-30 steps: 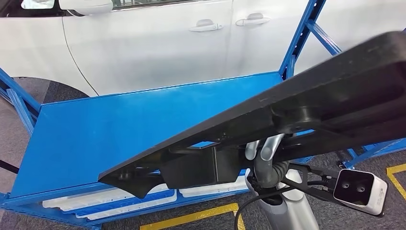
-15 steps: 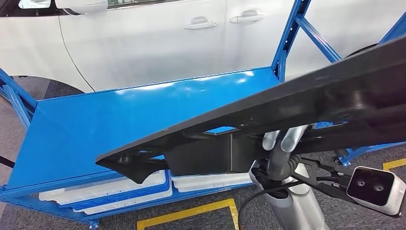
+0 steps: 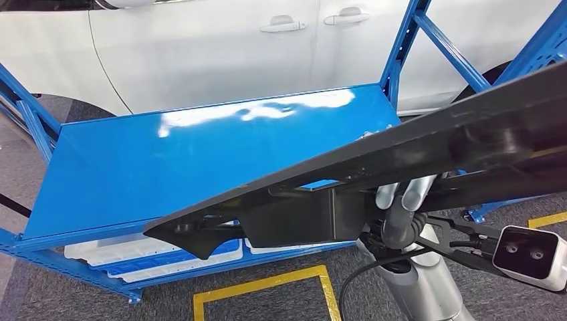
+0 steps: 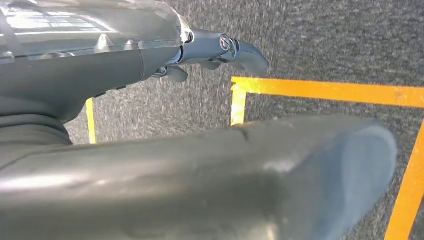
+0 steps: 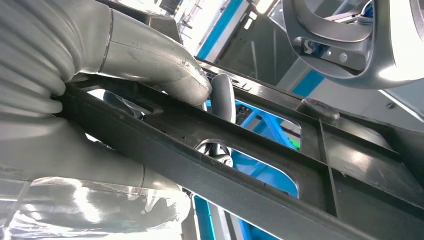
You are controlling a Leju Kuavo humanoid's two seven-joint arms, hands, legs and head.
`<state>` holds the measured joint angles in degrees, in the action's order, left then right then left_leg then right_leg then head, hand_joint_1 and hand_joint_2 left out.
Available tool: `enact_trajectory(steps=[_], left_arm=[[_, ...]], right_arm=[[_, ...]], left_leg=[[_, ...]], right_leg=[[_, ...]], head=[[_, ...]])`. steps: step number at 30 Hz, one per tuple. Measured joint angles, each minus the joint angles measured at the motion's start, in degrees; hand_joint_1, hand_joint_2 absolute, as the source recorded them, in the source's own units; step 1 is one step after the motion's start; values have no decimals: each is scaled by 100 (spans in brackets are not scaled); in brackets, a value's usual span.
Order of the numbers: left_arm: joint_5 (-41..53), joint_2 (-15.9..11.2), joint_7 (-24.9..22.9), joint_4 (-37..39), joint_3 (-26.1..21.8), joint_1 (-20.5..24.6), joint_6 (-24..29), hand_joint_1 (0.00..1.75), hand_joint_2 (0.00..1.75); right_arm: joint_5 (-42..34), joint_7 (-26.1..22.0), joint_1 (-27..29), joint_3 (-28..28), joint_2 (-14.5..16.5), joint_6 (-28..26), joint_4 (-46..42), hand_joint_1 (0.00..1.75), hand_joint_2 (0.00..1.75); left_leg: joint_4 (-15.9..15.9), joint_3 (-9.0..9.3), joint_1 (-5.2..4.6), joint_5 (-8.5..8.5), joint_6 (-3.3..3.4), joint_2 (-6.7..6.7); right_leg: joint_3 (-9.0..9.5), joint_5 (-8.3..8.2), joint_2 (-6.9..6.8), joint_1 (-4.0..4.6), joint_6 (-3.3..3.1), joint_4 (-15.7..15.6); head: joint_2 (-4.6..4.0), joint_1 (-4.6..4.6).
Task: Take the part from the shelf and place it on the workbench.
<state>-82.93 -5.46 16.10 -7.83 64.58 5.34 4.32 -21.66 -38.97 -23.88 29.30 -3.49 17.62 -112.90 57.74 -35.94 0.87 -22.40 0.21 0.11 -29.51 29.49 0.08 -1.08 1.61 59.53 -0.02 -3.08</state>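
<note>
Part [image 3: 428,144]: a long black plastic moulding with ribs and cut-out openings, carried in the air in front of the robot. It slants from a pointed end at the near left, over the front edge of the shelf, up to the far right of the head view.

Right hand [image 5: 115,100]: clamped on the part. In the right wrist view the thumb lies over one rib and the fingers [image 3: 401,194] wrap the opposite side; in the head view the fingers appear under the moulding near its middle.

Left hand [image 4: 220,50]: hangs above the grey carpet and its yellow floor marking [image 4: 320,90]. Fingers are loosely extended and hold nothing.

Shelf [image 3: 174,160]: blue steel rack with a bare top deck; white trays [image 3: 134,257] sit on the level below. A white car [image 3: 220,47] stands behind it.

Progress, as judged: pick-up is complete, since the part is clear of the shelf deck. Remaining: carry to the workbench, lower the part, release.
</note>
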Motion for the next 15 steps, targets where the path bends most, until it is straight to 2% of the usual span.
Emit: enact_trajectory(steps=[1,3,4,5,6,8,9,10,11,12,13,15], left_arm=[[0,-4,14,1,-10,-1,5,0,0],[0,-14,33,3,-28,-10,9,0,0],[0,-20,34,5,-33,-15,10,0,0],[0,-25,34,7,-38,-23,10,0,0],[0,-31,35,9,-43,-30,10,0,0],[0,-36,35,11,-58,-33,10,0,0],[0,-37,35,11,-66,-33,10,0,0],[0,-37,35,11,-71,-33,10,0,0],[0,-37,34,11,-73,-33,10,0,0],[0,-38,35,11,-74,-31,10,0,0],[0,-45,35,11,-75,-27,12,0,0],[0,-72,33,13,-76,-8,22,0,0]], right_arm=[[-13,0,3,2,-2,1,3,175,175],[-39,0,14,3,-8,2,12,175,175],[-49,0,14,3,-9,3,17,175,175],[-57,0,15,3,-10,4,22,175,175],[-63,0,16,3,-10,6,27,175,175],[-73,0,24,3,-10,9,38,175,175],[-75,0,31,3,-10,9,44,175,175],[-75,0,38,3,-10,10,51,175,175],[-76,0,45,3,-10,10,56,175,175],[-76,0,50,3,-10,10,60,175,175],[-76,0,54,3,-10,7,61,175,175],[-75,0,66,3,-12,-10,63,175,175]], left_leg=[[5,-17,-4,33,-40,-4],[-17,-38,-4,108,-124,-9],[1,-68,5,88,-159,-11],[90,-121,14,-29,-189,-11],[291,-206,25,-242,-212,-12],[1018,-439,33,-813,-246,-12],[1401,-529,33,-1001,-257,-12],[1663,-554,32,-1068,-259,-13],[1718,-472,30,-1005,-251,-13],[1550,-281,28,-862,-229,-13],[1185,14,20,-714,-193,-14],[325,620,-15,-648,-109,-17]], right_leg=[[85,-3,6,18,-29,-166],[42,-52,12,41,-114,-197],[3,-93,3,38,-164,-211],[-48,-150,-6,35,-222,-219],[-109,-213,-15,30,-272,-232],[-257,-331,-23,54,-329,-230],[-335,-389,-23,71,-338,-226],[-413,-445,-23,87,-343,-220],[-489,-499,-22,104,-344,-211],[-558,-548,-21,120,-341,-202],[-617,-594,-20,132,-335,-189],[-691,-674,-20,153,-299,-170]], head=[[0,0],[0,1],[0,1],[0,1],[0,0],[0,-1],[0,-1],[0,-1],[0,-1],[0,-1],[0,-1],[0,-1]])
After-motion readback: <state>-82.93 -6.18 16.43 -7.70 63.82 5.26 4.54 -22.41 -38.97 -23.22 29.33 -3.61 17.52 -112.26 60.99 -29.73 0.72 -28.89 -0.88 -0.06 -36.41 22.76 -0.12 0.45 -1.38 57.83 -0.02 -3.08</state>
